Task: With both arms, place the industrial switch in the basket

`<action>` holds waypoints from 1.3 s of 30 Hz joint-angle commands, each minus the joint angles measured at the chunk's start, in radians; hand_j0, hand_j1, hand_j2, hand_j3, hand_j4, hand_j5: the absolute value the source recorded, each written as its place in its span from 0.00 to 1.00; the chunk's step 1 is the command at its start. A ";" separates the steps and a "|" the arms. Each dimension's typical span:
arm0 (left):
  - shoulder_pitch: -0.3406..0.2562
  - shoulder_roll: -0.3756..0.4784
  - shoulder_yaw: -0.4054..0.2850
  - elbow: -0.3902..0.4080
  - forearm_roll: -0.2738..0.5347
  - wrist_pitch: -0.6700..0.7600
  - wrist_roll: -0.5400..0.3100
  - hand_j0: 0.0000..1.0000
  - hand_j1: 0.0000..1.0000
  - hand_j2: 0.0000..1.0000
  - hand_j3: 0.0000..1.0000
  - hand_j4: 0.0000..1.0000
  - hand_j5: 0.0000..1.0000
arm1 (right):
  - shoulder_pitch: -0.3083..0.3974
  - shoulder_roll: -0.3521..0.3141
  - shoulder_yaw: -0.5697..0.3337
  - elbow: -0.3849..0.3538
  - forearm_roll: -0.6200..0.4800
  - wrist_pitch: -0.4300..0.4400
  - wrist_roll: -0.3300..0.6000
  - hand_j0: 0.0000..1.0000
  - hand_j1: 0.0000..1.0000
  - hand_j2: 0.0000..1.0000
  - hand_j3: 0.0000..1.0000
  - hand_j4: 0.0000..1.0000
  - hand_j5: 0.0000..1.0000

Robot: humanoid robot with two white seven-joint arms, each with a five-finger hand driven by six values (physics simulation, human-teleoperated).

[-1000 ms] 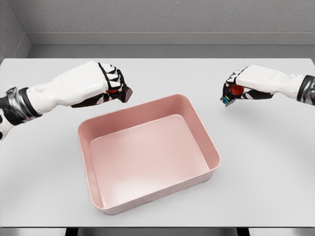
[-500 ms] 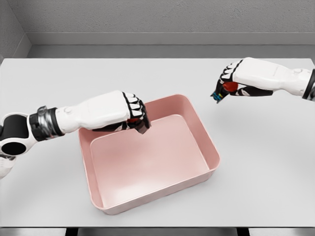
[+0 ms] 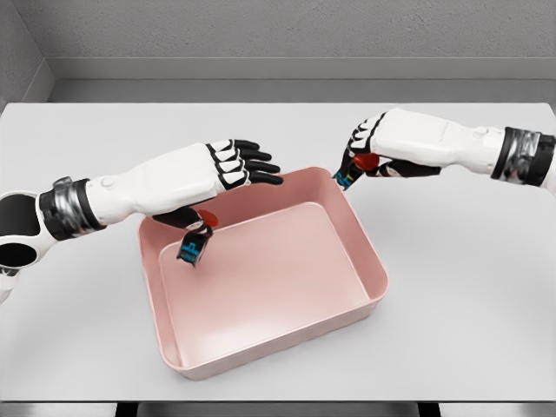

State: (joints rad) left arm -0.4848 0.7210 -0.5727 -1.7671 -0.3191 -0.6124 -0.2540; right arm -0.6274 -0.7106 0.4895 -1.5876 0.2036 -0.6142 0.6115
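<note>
Now left hand (image 3: 228,167) fingers released, its switch (image 3: 195,243) dropping into basket (image 3: 379,276); right hand (image 3: 369,149) grasping second switch (image 3: 354,168) near rim, release likely next.

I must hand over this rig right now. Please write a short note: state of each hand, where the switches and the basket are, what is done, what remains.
Left hand: fingers spread open above the basket's left part; its switch is just below the hand, seemingly released and dropping into the basket.
Right hand: shut on the second switch, above the far right corner of the pink basket.
Done: left switch nearly delivered.
Left: bring the right switch over the basket, release it, pull both arms back.
</note>
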 commanded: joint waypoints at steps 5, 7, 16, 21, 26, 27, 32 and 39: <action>0.006 0.009 -0.004 0.000 0.025 0.002 0.004 1.00 1.00 1.00 1.00 1.00 1.00 | -0.005 0.016 0.027 -0.014 -0.007 0.003 -0.001 0.48 0.48 0.48 0.48 0.48 0.48; 0.006 0.038 -0.053 0.000 0.025 0.002 0.050 1.00 1.00 1.00 1.00 1.00 1.00 | -0.005 0.016 0.029 -0.018 -0.007 0.003 -0.001 0.48 0.48 0.48 0.48 0.48 0.48; -0.031 0.123 -0.067 -0.002 0.081 0.002 0.101 1.00 1.00 1.00 1.00 1.00 1.00 | -0.005 0.017 0.038 -0.035 -0.007 0.003 -0.001 0.48 0.48 0.48 0.48 0.48 0.48; -0.035 0.241 -0.067 -0.002 0.146 0.002 0.101 1.00 1.00 1.00 1.00 1.00 1.00 | -0.011 0.022 0.087 -0.046 -0.006 0.003 -0.001 0.48 0.48 0.48 0.48 0.48 0.48; -0.023 0.368 -0.061 0.002 0.146 0.002 0.093 1.00 1.00 1.00 1.00 1.00 1.00 | -0.029 0.050 0.153 -0.051 -0.006 0.003 -0.001 0.48 0.48 0.48 0.48 0.48 0.48; -0.021 0.371 -0.053 0.002 0.146 0.002 0.090 1.00 1.00 1.00 1.00 1.00 1.00 | -0.035 0.053 0.173 -0.052 -0.004 0.003 -0.001 0.48 0.48 0.48 0.48 0.48 0.48; -0.021 0.376 -0.055 0.002 0.146 0.002 0.088 1.00 1.00 1.00 1.00 1.00 1.00 | -0.049 0.069 0.208 -0.054 0.000 0.003 -0.001 0.62 0.62 0.62 0.62 0.62 0.62; -0.020 0.374 -0.056 0.002 0.146 0.002 0.088 1.00 1.00 1.00 1.00 1.00 1.00 | -0.092 0.073 0.198 -0.058 0.000 0.003 -0.001 1.00 1.00 1.00 1.00 1.00 1.00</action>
State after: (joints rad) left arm -0.5047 1.0937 -0.6292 -1.7656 -0.1804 -0.6117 -0.1661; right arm -0.7256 -0.6382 0.6901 -1.6448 0.2111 -0.6142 0.6117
